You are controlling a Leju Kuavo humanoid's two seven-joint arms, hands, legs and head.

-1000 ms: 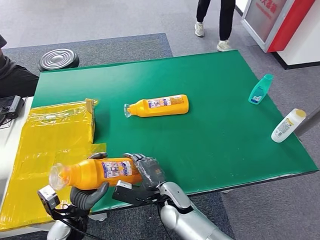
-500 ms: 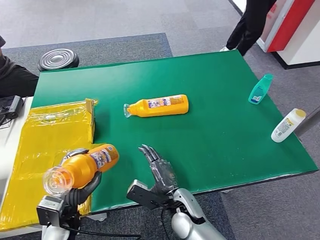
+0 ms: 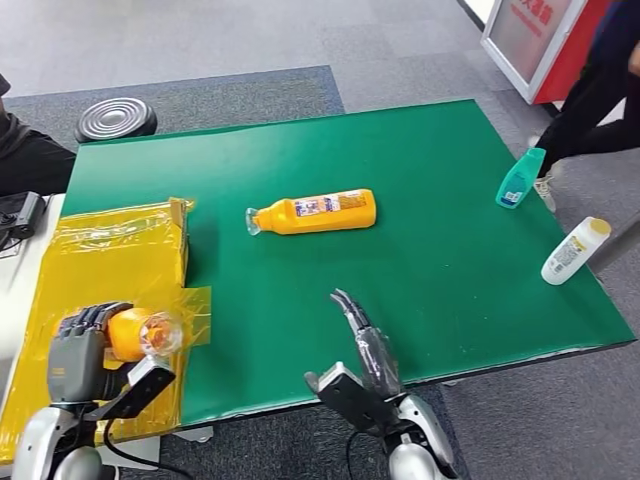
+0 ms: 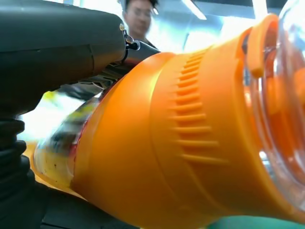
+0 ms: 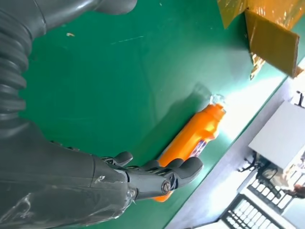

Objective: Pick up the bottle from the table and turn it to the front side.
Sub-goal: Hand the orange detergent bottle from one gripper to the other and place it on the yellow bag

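My left hand (image 3: 75, 345) grips an orange bottle (image 3: 140, 333) with a clear cap, held over the yellow sheet at the table's near left, its cap end turned to the right. Close up in the left wrist view, the orange bottle (image 4: 172, 138) lies across my dark fingers (image 4: 61, 43). My right hand (image 3: 370, 350) hovers over the table's near edge, fingers close together, holding nothing. A second orange bottle (image 3: 315, 212) lies on its side in the middle of the green table (image 3: 423, 270); the right wrist view shows this bottle (image 5: 194, 138) beyond my right hand (image 5: 151, 174).
A yellow plastic sheet (image 3: 98, 270) covers the table's left part. A teal bottle (image 3: 521, 178) and a white bottle (image 3: 575, 250) lie near the right edge. A person's legs (image 3: 596, 90) are at the far right corner. A dark round stool (image 3: 115, 118) stands behind the table.
My left hand has swung the held bottle left over the yellow sheet and turned its cap to the right. My right hand let go and moved right, fingers open. The person walked to the right.
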